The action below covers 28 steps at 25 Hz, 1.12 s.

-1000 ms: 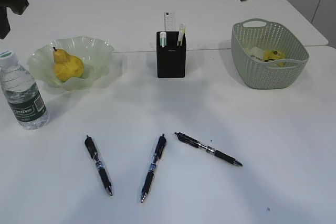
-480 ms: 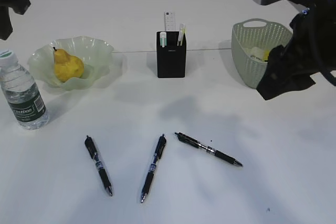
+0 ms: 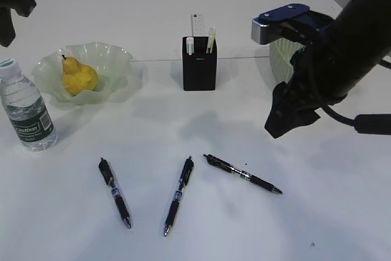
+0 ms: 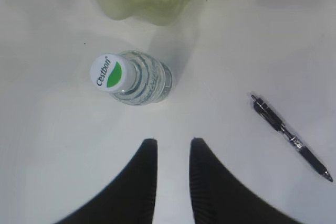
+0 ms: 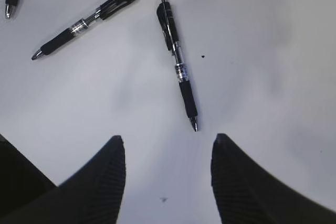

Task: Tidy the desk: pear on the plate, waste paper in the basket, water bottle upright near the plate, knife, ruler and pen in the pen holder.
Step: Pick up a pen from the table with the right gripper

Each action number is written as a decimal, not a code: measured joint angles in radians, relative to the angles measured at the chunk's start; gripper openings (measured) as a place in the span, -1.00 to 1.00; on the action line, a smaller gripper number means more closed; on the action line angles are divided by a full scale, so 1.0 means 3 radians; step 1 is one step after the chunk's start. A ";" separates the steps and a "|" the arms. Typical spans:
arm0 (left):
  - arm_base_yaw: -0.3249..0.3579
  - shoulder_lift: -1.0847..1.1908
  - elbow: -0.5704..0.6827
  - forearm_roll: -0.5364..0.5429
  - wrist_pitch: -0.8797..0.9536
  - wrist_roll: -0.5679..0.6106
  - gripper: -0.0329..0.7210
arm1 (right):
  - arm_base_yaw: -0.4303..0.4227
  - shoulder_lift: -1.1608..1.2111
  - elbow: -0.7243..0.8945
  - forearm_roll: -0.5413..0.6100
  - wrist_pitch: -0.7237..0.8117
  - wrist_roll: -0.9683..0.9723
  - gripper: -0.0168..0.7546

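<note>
**A:** Pens are what is left to be dealt with. How is the desk (image 3: pixel 201 22) laid out, read from the left?

**B:** At the far left the water bottle (image 3: pixel 25 109) is seen upright, near the plate (image 3: pixel 113 59), with the pear (image 3: pixel 79 76) lying in the plate. The left gripper (image 4: pixel 173 148) is held above the bottle, its jaws only narrowly parted and nothing gripped. Three pens are found on the front of the desk: the left pen (image 3: pixel 115 192), the middle pen (image 3: pixel 178 195) and the right pen (image 3: pixel 242 173). Behind them the pen holder (image 3: pixel 198 64) is already stocked with a few items. At the right the basket (image 3: pixel 281 59) is largely hidden by the right arm.

**A:** And the right gripper (image 5: pixel 168 156)?

**B:** It is held over the right pen, jaws standing well apart and empty. The pen is seen just ahead of the gap between the jaws, not yet inside it.

**A:** How should the pick be made well?

**B:** By judgement, the gripper should be moved forward until the pen's barrel is centred, and the jaws should be closed across the barrel, not along it. The rubber grip section is probably the best place to be held, since less slipping is likely there. The pen should be tipped upright before being lowered into the holder, so that the items already standing there are not knocked.
</note>
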 joint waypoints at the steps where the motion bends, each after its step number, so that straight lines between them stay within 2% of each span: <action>1: 0.0000 0.0000 0.0000 0.0000 0.0000 0.0000 -0.54 | 0.0000 0.0052 -0.0038 0.0015 0.0000 -0.0013 0.13; 13: 0.0000 0.0000 0.0000 -0.0007 0.0000 0.0000 -0.54 | 0.0000 0.0598 -0.0933 0.0015 0.0274 -0.0308 0.13; 21: 0.0000 0.0000 0.0000 -0.0007 0.0000 0.0000 -0.54 | 0.0000 0.0896 -0.0983 0.0022 0.0398 -0.0531 0.13; 28: 0.0000 0.0000 0.0000 -0.0007 0.0000 0.0000 -0.54 | 0.0018 0.1241 -0.0983 0.0184 0.0406 -0.0684 0.13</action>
